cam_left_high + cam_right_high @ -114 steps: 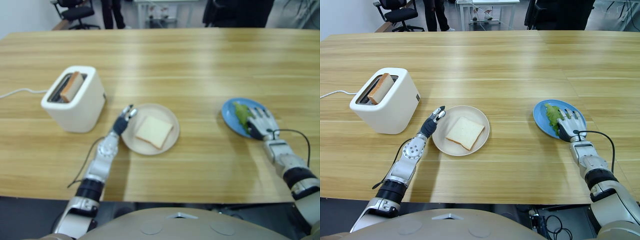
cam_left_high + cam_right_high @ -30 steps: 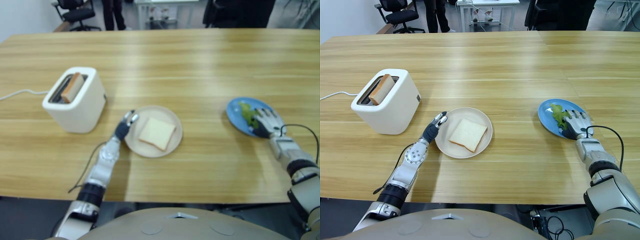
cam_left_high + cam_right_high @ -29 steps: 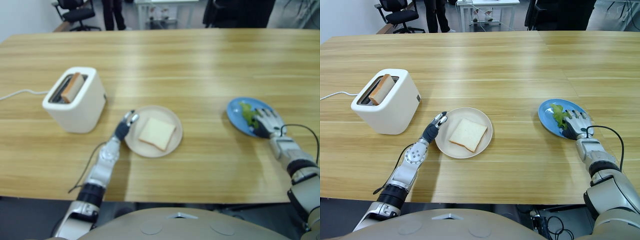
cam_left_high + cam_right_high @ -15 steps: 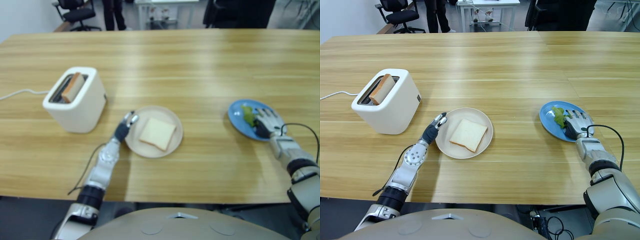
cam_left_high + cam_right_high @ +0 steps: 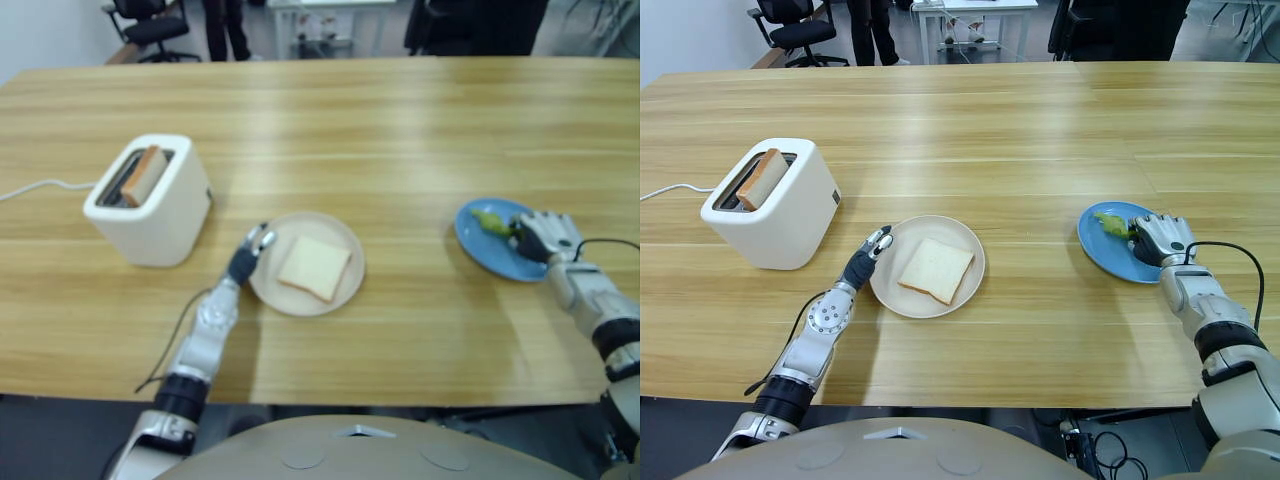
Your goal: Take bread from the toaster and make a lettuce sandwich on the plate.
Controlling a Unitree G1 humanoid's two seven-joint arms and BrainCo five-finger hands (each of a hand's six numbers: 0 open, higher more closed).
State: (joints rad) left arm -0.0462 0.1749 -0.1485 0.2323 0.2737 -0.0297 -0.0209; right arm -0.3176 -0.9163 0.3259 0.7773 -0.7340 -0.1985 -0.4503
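The lettuce (image 5: pixel 1108 224) lies on the blue plate (image 5: pixel 1105 258) at the right, and the right hand (image 5: pixel 1160 238) has its fingers curled on the leaf's right end. The hold looks thin, so the leaf may tear or slip out during lifting. One bread slice (image 5: pixel 936 270) lies on the beige plate (image 5: pixel 967 241). The left hand (image 5: pixel 872 256) rests at the plate's left rim with straight fingers, holding nothing. Another slice (image 5: pixel 762 177) stands in the toaster (image 5: pixel 780 225), far left.
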